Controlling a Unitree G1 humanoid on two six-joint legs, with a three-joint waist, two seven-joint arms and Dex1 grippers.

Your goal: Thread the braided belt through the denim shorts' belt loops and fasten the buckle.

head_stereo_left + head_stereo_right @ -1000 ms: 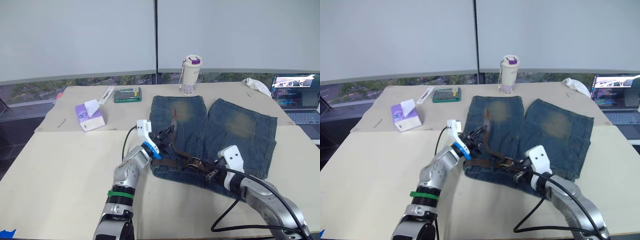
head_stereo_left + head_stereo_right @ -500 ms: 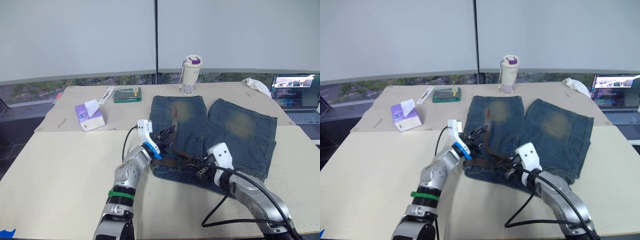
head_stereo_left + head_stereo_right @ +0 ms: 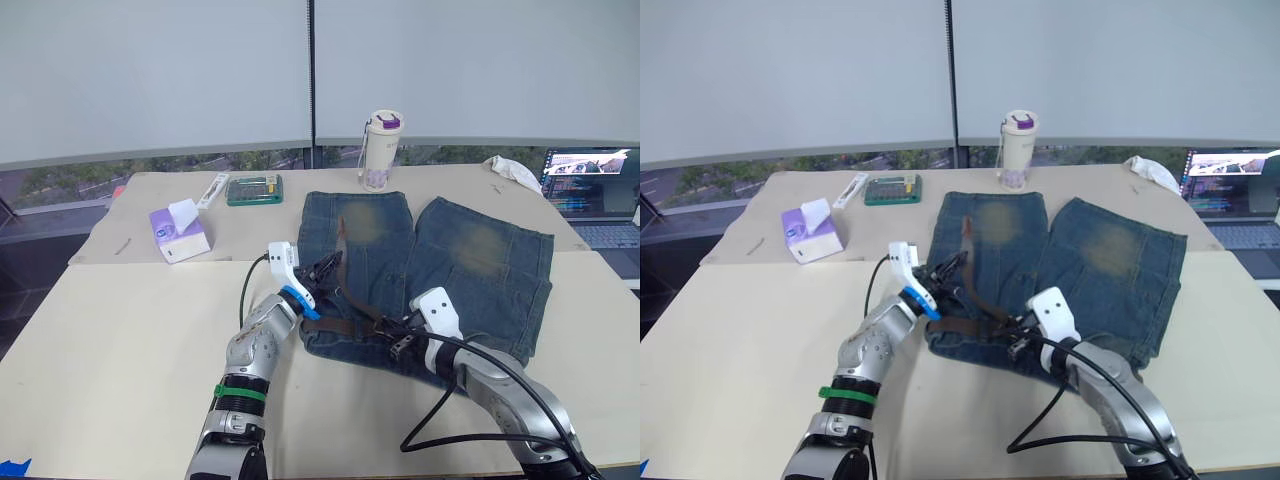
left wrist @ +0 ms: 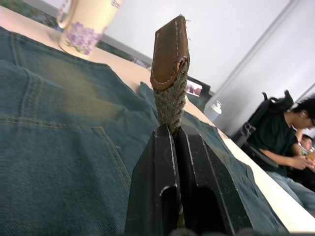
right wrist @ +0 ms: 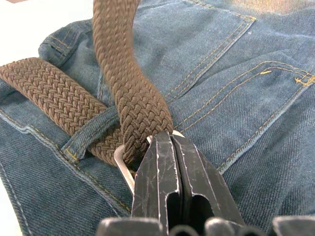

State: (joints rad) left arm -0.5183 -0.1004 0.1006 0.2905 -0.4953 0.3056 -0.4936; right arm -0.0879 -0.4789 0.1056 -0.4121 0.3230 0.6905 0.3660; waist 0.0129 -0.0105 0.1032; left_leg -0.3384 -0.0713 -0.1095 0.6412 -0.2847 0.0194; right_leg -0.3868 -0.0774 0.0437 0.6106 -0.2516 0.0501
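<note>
Across the blue denim shorts (image 3: 440, 265), the limp dark brown braided belt (image 5: 129, 93) wants end grips: left gripper (image 4: 173, 132) clenches its leather-capped tip, right gripper (image 5: 165, 140) pinches the silver buckle (image 5: 123, 164).

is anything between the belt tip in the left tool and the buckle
Nothing visible blocks it. The left tool pinches the belt's leather tip raised above the shorts. The right tool is shut at the buckle, where the strap already passes through.
</note>
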